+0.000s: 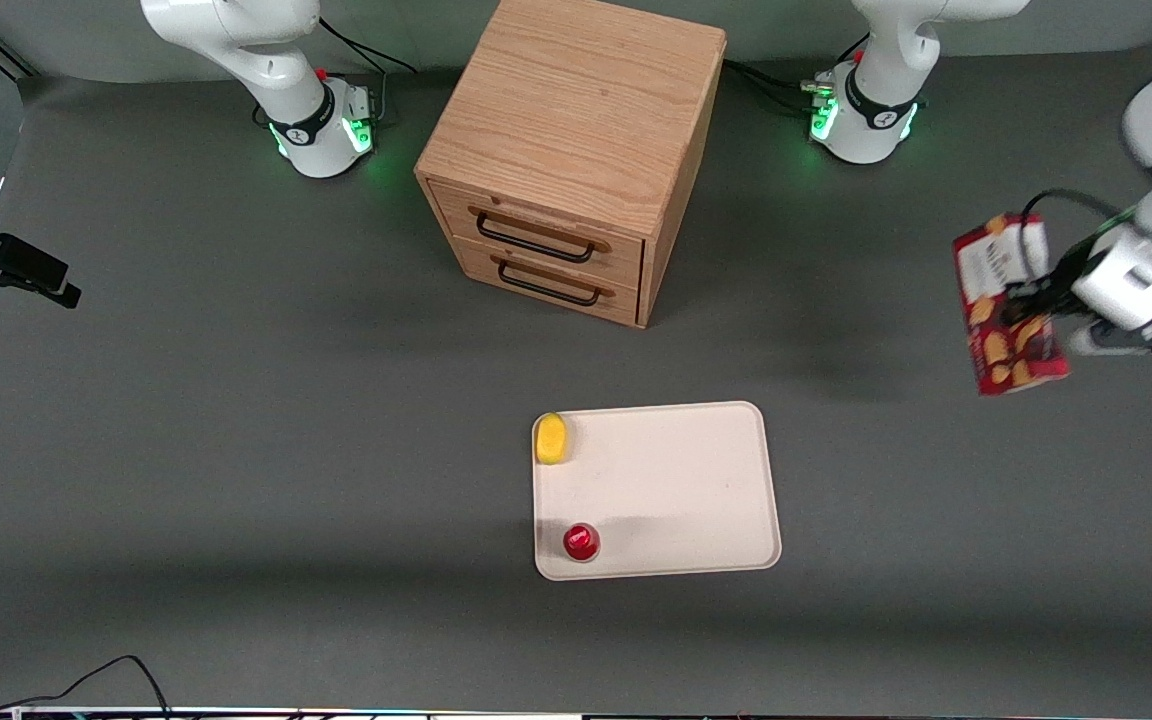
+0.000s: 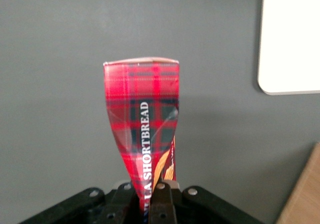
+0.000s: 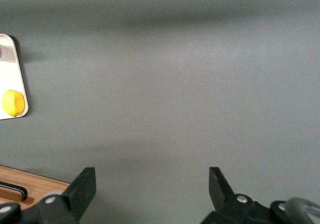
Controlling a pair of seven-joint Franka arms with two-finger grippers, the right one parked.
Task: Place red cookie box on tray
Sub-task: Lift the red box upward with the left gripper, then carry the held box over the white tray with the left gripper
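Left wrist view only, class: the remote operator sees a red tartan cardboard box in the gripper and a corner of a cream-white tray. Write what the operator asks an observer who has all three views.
Operator: Is anything already on the tray?
Observer: Yes. In the front view the flat cream-white rectangular tray carries a small yellow oval object in one corner and a small round red object near another.
Operator: Is my box over the tray?
Observer: No. The long dark-red cookie box, shut in the left gripper, hangs over bare table toward the working arm's end, well clear of the tray.
Operator: What else stands nearby?
Observer: A wooden two-drawer cabinet, both drawers closed, farther from the front camera than the tray.
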